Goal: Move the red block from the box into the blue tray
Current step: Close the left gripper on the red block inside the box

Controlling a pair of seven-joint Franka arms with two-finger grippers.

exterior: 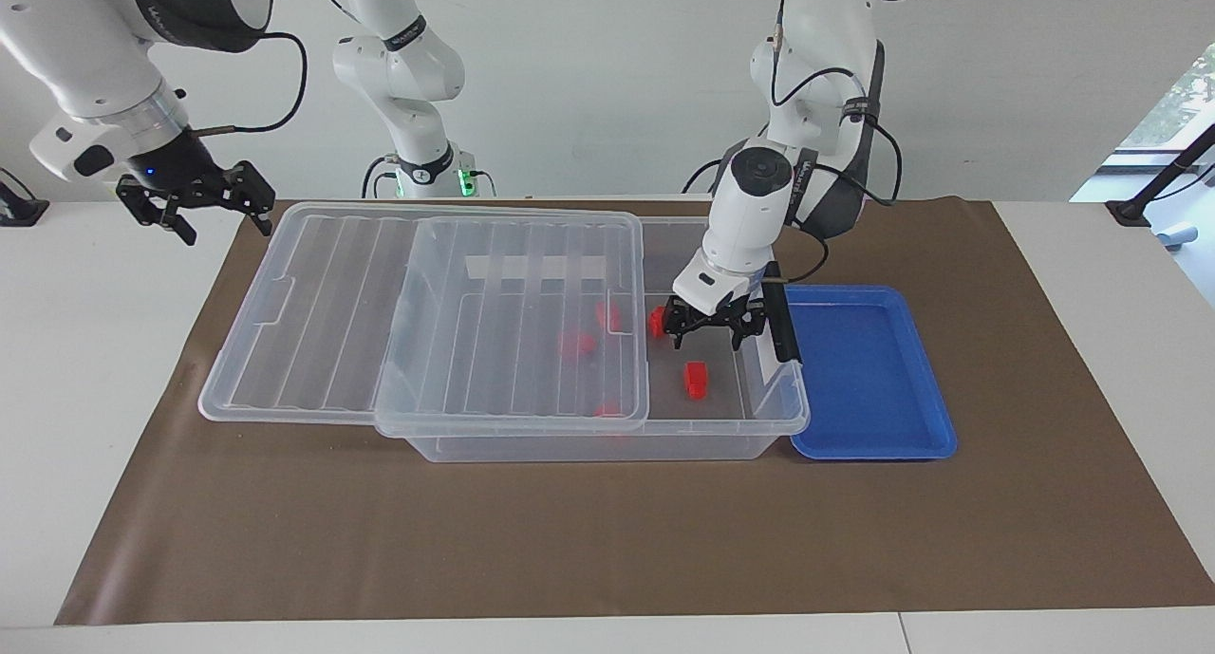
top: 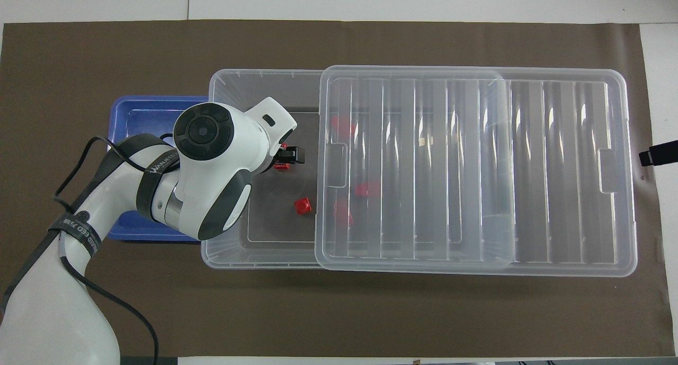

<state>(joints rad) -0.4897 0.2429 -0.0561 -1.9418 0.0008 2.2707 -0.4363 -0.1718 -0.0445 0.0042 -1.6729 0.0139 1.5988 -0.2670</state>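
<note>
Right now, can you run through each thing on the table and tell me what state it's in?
box: lid slid partway off, open at the left arm's end.
lid: resting on the box, overhanging it.
red block: in the box, beside the left end effector, not lifted.
blue tray: empty.
left end effector: open, lowered into the box.
right end effector: open, waiting, raised beside the lid's end.
</note>
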